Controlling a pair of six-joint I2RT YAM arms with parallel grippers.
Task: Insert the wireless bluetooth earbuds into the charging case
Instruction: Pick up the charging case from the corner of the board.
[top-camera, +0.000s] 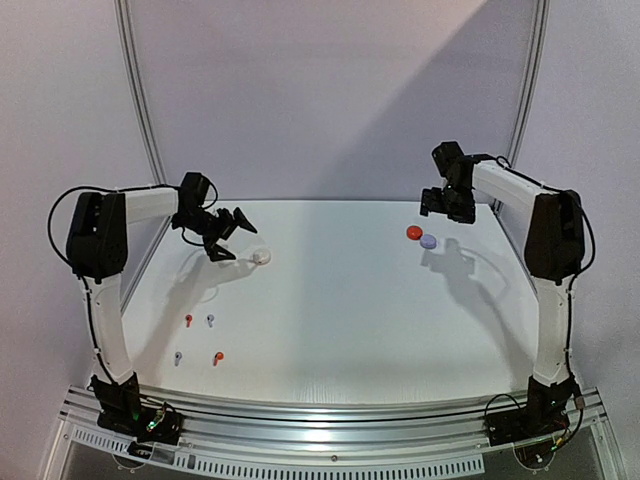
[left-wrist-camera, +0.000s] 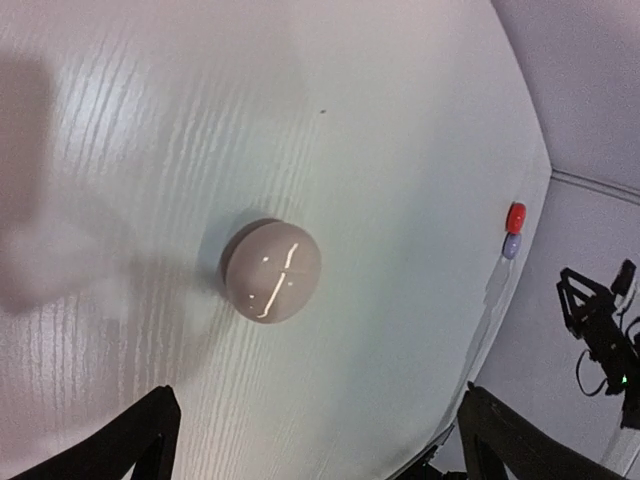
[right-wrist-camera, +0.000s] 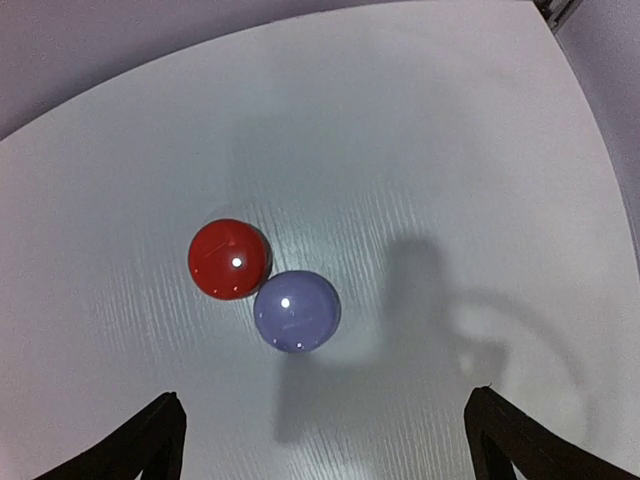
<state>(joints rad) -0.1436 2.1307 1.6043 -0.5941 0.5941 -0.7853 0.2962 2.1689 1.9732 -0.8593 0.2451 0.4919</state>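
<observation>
Where earbuds (top-camera: 217, 356) lie tiny, stems blurred, white case (left-wrist-camera: 271, 271) seam unclear.

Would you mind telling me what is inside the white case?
The white case looks shut: only its glossy shell shows. Its inside is covered, so the contents cannot be told.

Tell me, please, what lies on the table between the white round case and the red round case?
Nothing: the stretch of table between the white case and the red case is bare, as the top view shows.
</observation>
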